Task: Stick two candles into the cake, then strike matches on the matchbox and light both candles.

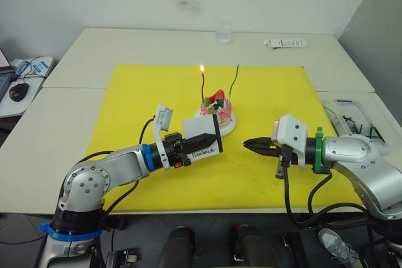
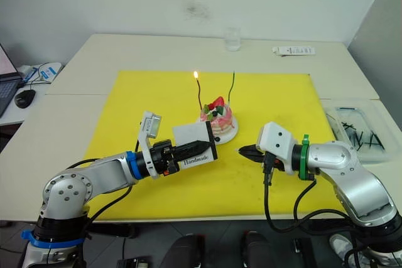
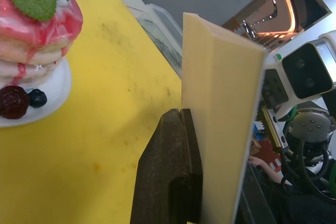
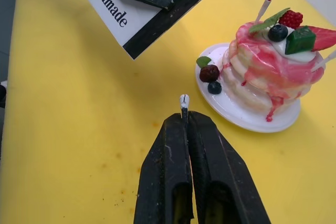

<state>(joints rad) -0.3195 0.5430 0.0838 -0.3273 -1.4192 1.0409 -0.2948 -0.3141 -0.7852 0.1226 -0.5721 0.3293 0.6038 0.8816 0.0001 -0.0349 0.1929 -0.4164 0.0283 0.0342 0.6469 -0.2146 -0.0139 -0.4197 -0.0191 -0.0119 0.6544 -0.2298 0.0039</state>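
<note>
The pink cake [image 1: 217,112] stands on its white plate [image 1: 230,128] in the middle of the yellow mat [image 1: 138,92]. Two candles stand in it: the red one [image 1: 203,87] burns with a small flame, the green one [image 1: 235,78] shows no flame. My left gripper [image 1: 210,137] is shut on the white matchbox [image 1: 202,140], held on edge just left of the plate. My right gripper [image 1: 246,144] hovers low to the right of the plate, shut on a match [image 4: 184,101] whose pale tip pokes out between the fingers and points at the matchbox [image 4: 110,11].
A clear tray [image 1: 352,112] with dark sticks lies beside the mat on the right. At the table's far side stand a glass [image 1: 223,32] and a white tube [image 1: 285,43]. A mouse [image 1: 19,91] sits on the desk to the left.
</note>
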